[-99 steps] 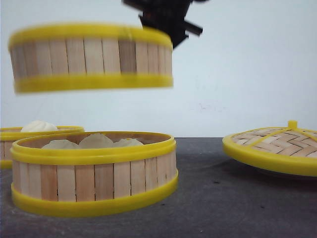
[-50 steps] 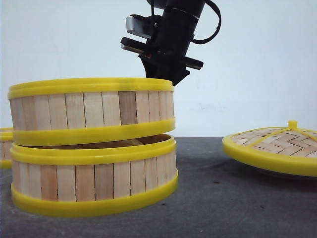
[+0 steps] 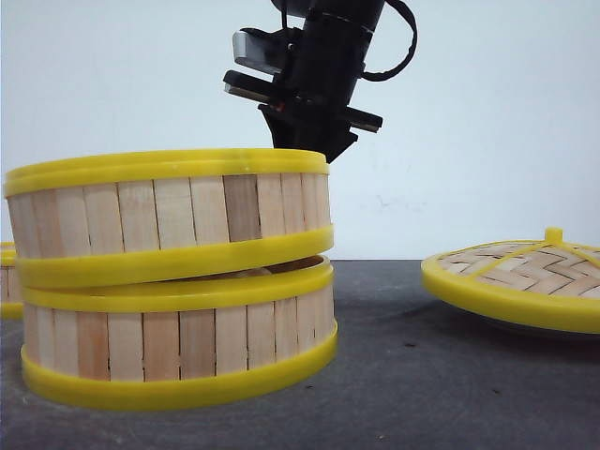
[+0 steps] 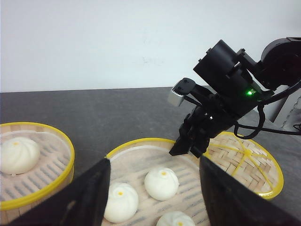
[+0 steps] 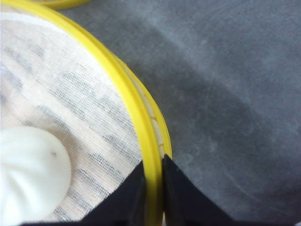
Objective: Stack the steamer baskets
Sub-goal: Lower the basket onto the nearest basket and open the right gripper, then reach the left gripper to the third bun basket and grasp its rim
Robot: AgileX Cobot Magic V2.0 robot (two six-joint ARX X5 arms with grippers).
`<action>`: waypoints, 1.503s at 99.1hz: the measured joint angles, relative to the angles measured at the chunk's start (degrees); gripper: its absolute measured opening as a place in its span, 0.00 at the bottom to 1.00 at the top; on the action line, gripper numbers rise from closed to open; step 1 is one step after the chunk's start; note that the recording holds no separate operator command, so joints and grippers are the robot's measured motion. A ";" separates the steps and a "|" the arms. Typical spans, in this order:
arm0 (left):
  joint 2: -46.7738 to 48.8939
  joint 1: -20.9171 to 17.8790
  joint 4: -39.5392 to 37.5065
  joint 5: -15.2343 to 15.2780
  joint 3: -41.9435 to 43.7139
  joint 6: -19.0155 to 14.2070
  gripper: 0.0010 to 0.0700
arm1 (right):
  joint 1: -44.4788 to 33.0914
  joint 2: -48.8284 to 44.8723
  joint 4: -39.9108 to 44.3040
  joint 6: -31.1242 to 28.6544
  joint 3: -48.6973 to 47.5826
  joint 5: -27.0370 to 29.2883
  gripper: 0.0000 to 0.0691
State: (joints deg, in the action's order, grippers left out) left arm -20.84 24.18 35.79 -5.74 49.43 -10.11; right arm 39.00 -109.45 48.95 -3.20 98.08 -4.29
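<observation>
Two steamer baskets are stacked near the front: the upper basket (image 3: 169, 211) rests tilted on the lower basket (image 3: 178, 342), with its left side lower and overhanging a little. My right gripper (image 3: 314, 155) is shut on the upper basket's far yellow rim (image 5: 150, 141); a white bun lies inside on the paper liner. A third steamer basket (image 4: 33, 160), holding one bun, stands to the left and shows only at the frame edge in the front view (image 3: 6, 281). My left gripper (image 4: 154, 162) hovers open over the upper basket (image 4: 141, 141), holding nothing.
The flat woven lid (image 3: 516, 281) with a yellow rim and knob lies on the right, just behind the right arm in the left wrist view (image 4: 249, 160). Dark grey tabletop (image 3: 422, 375) runs between stack and lid. A white wall stands behind.
The upper basket came down from the air onto the lower basket, hiding its buns. Since half a second ago it has tipped down on its left and shifted slightly left.
</observation>
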 joint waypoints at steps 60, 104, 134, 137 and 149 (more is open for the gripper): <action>0.00 0.00 -0.02 0.00 0.00 0.02 0.50 | -0.35 0.17 -1.31 -0.02 0.00 3.02 0.37; 0.00 0.00 -0.02 4.42 0.00 0.02 0.50 | -0.48 25.83 -6.56 0.68 0.07 9.07 0.39; -1.92 0.00 -0.76 14.75 0.00 0.02 0.50 | -0.48 42.29 -0.04 2.80 0.07 10.51 0.41; -2.67 -0.02 -1.07 14.99 0.00 0.04 0.50 | -0.48 43.69 0.83 2.86 -0.04 10.60 0.41; -6.58 -0.04 -2.19 15.04 0.00 0.31 0.50 | -0.48 50.10 0.33 2.99 -4.26 12.50 0.41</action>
State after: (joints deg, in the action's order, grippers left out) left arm -27.42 24.14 33.61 9.30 49.43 -9.80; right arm 38.52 -59.35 49.28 -0.21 93.82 8.21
